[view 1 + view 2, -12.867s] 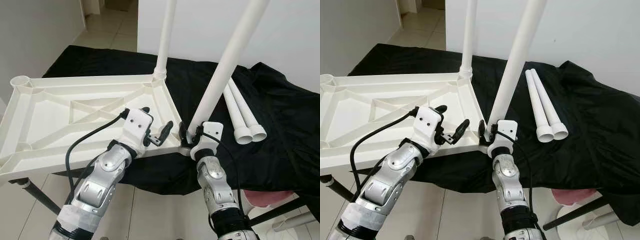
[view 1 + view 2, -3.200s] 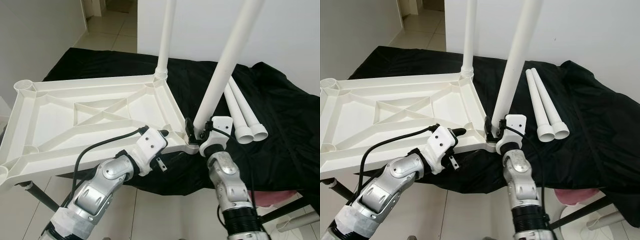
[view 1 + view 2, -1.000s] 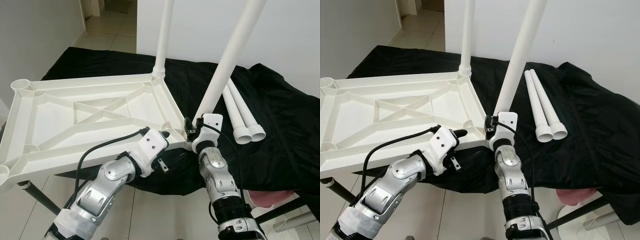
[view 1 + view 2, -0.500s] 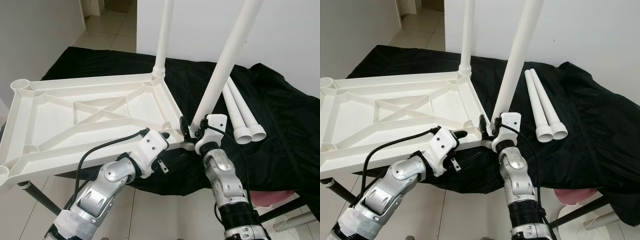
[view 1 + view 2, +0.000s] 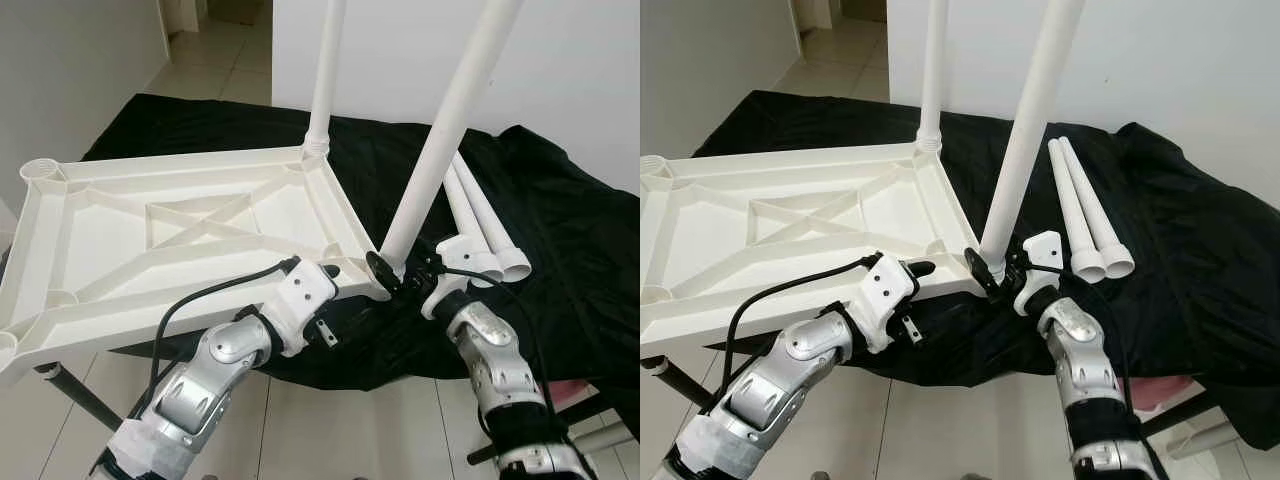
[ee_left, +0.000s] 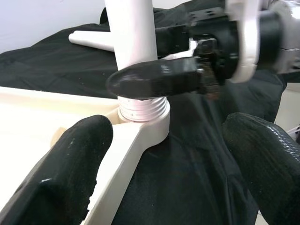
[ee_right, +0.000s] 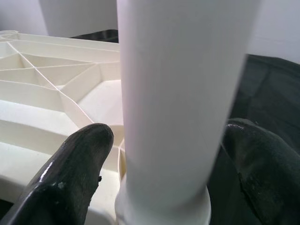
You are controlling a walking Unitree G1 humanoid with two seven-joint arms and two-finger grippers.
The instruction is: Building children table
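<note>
Where the head camera looks down, the white ribbed plastic tabletop point(image 5: 190, 225) lies upside down, its far end on the black cloth point(image 5: 560, 230) and its near end overhanging the tiled floor. One white plastic tube leg point(image 5: 325, 75) stands upright in the far corner socket. A second, tilted white tube leg point(image 5: 440, 140) sits in the near corner socket. Two spare white tube legs point(image 5: 480, 220) lie side by side on the cloth, just beside the tilted leg.

Head view, grippers: the right gripper point(image 5: 395, 275) reaches to the base of the tilted leg, one black finger point(image 5: 980, 266) across the socket. The left gripper point(image 5: 910, 300) sits at the tabletop's near rim, one finger above it.

Left wrist view: the left gripper's fingers point(image 6: 65, 173) are spread wide around the rim (nothing gripped). The tilted leg's threaded collar point(image 6: 142, 106) sits in the socket, with a right finger crossing in front.

Right wrist view: both fingers point(image 7: 77, 164) flank the tilted leg, apart from it, jaws wide.
</note>
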